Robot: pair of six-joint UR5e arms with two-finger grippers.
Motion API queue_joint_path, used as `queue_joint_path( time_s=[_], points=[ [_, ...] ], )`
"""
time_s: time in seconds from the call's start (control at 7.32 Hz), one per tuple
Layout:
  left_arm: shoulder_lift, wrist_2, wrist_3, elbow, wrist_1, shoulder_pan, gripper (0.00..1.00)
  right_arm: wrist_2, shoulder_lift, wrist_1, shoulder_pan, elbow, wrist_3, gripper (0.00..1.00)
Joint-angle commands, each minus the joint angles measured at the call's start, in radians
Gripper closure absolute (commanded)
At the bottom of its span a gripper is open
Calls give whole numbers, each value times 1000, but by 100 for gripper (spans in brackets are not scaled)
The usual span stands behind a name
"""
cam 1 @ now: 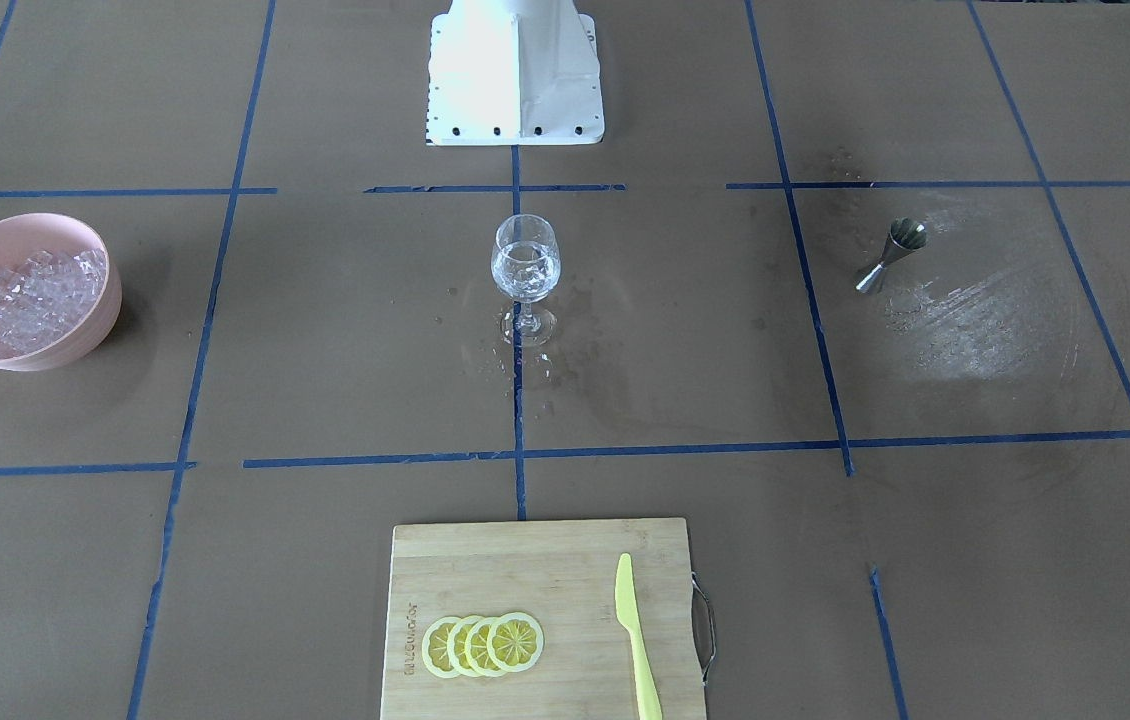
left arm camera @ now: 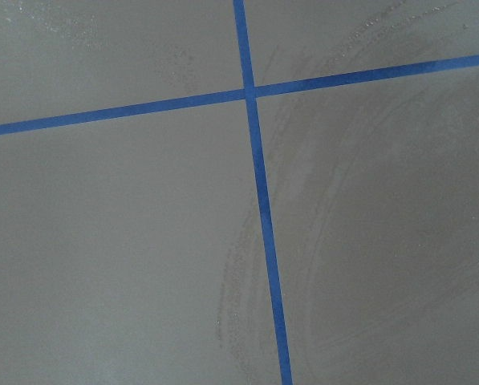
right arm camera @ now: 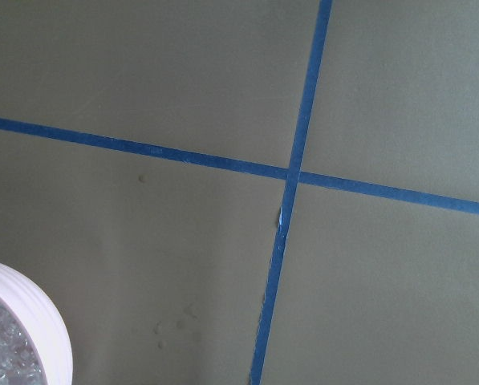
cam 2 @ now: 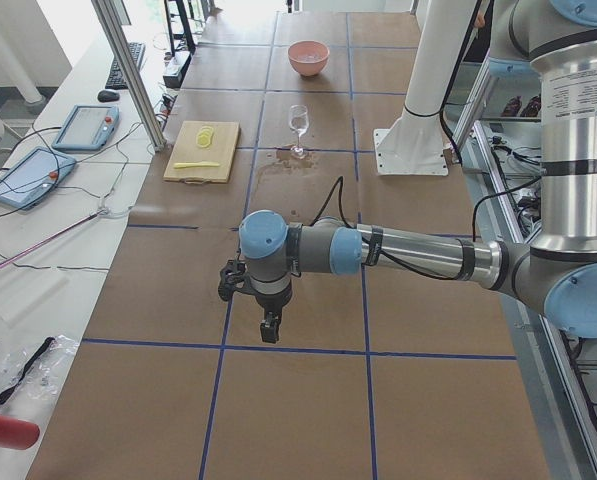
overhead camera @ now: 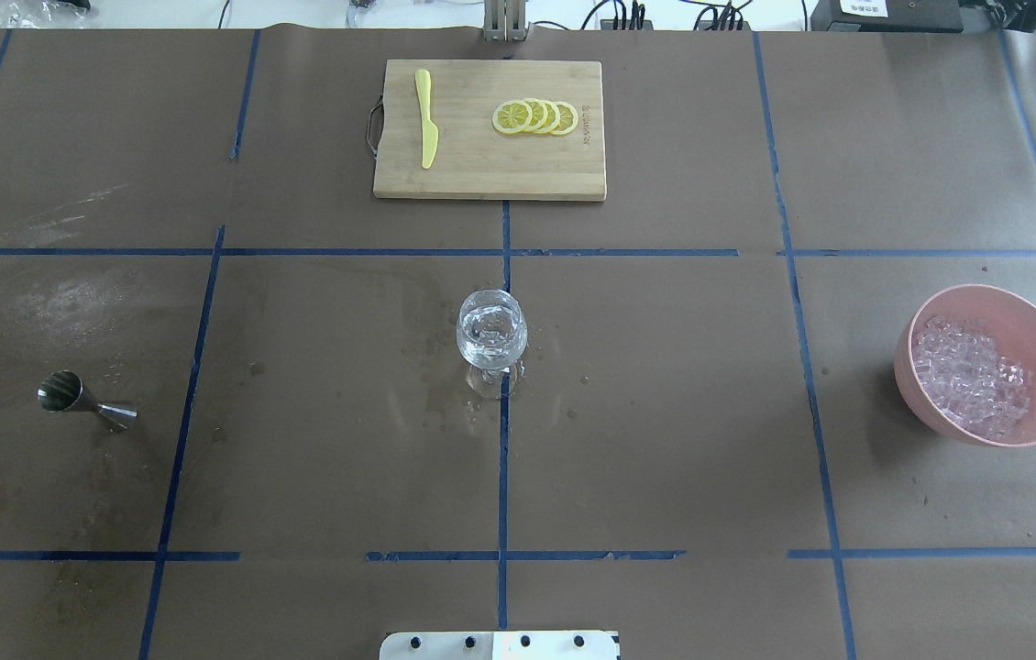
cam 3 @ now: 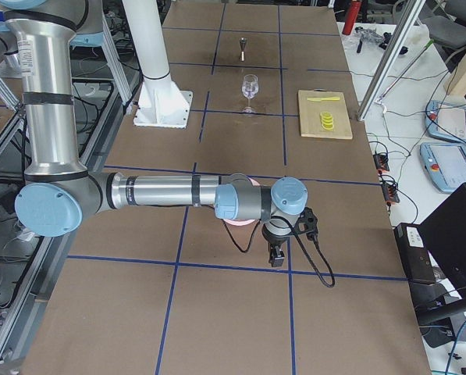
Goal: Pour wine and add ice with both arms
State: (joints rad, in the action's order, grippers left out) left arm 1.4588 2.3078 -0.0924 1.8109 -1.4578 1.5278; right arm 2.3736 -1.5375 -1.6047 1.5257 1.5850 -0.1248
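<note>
From across the table, the ice [cam 1: 40, 290] is heaped in a pink bowl [cam 1: 90, 338] at the view's left, which is the robot's right side. It is well apart from the stemmed glass [cam 1: 526, 262] in the middle, where something clear glints, and a steel jigger [cam 1: 890, 255] stands on the opposite side; no arm shows here. The overhead view agrees: bowl far right, glass centre, jigger far left, neither gripper in sight. From the left end, the left gripper [cam 2: 269, 328] hangs pointing down over bare table, with glass and bowl far beyond it; whether its fingers are parted I cannot tell. From the right end, the right gripper [cam 3: 277, 255] points down just beside the bowl, whose pink edge peeks from behind the wrist; its state is equally unreadable. The left wrist camera sees only tape lines [left arm camera: 259, 208] on brown paper. The right wrist camera catches the bowl's rim and ice in its lower-left corner — so the right arm is by far the nearer, and I judge the ice-fetching falls to it, a short shift toward that corner.
</note>
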Motion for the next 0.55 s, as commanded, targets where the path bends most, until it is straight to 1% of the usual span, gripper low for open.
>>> queue_joint_path(
  time_s=[0.0,0.41],
  points=[
    [0,-1,-1,1,1,0,0,-1,-1,2,1,3,-1,0],
    [0,1,-1,-1,-1,0,0,3,0,2,-1,4,2,0]
  ],
)
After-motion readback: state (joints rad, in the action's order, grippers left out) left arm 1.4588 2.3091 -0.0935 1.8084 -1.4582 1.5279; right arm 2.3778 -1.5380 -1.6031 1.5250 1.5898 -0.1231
